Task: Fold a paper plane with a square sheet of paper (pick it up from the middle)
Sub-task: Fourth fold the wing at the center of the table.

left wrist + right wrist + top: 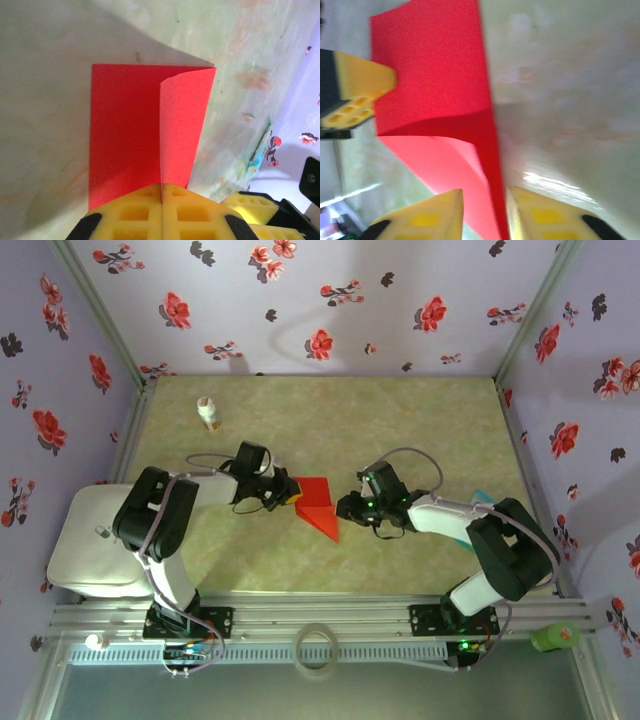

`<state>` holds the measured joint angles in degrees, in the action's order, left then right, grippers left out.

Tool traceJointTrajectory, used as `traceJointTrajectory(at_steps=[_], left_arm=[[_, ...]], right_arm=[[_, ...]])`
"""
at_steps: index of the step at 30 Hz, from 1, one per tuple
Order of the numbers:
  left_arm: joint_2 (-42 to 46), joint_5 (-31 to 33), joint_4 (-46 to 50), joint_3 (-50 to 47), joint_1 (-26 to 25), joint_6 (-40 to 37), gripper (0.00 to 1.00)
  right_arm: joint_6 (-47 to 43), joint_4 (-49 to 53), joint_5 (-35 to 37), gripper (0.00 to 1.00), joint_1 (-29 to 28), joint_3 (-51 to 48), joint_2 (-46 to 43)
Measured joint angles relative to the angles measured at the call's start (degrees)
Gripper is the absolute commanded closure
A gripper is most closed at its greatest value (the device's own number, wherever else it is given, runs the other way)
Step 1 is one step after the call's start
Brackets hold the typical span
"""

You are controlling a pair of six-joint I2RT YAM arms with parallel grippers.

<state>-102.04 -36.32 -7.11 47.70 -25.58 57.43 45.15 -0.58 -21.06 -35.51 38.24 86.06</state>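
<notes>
1. Firmly pressed together, the left end effector [162, 200] pinches the red paper sheet [130, 135]. In the left wrist view its two yellow fingers [132, 212] meet with no gap, and a fold line of the paper runs straight into the seam between them.
2. Beyond that grip the sheet stretches away from the left end effector. One flap is folded over and lifts a little off the rest.
3. The right end effector [485, 217] stands partly spread and is not clamped. In the right wrist view its yellow fingers [547, 217] sit on either side of the sheet's long folded edge.
4. One of those fingers is just beside the paper, though I cannot tell whether it touches. The other leaves a clear gap.
5. In the top view the sheet sits around the middle of the tabletop [400, 420], somewhat closer to the near edge than to the far edge. The left end effector is at the sheet's left side and the right end effector just beside its right side. A pointed corner of the sheet aims toward the near edge.
6. A small white bottle [208, 412] stands near the far left corner of the tabletop, well apart from the paper.
</notes>
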Motion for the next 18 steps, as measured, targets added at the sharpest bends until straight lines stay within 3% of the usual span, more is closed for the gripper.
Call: traceJointTrajectory(at_steps=[7,12,18], left_arm=[[6.0,5.6,-3.7,-5.9,-1.1,5.6,0.98],[6.3,8.9,-6.3,-7.8,-3.6,9.8,0.97],[6.5,9.8,-7.3,-7.9,-4.5,11.3,0.93]], right_arm=[[-4.2,7.6,13.3,0.65,-3.4,0.7,-6.5],[-11.7,6.8,26.4,0.64,-15.4,0.4,-7.8],[-24.0,-1.0,39.0,0.59,-27.4,-1.6,-5.3]])
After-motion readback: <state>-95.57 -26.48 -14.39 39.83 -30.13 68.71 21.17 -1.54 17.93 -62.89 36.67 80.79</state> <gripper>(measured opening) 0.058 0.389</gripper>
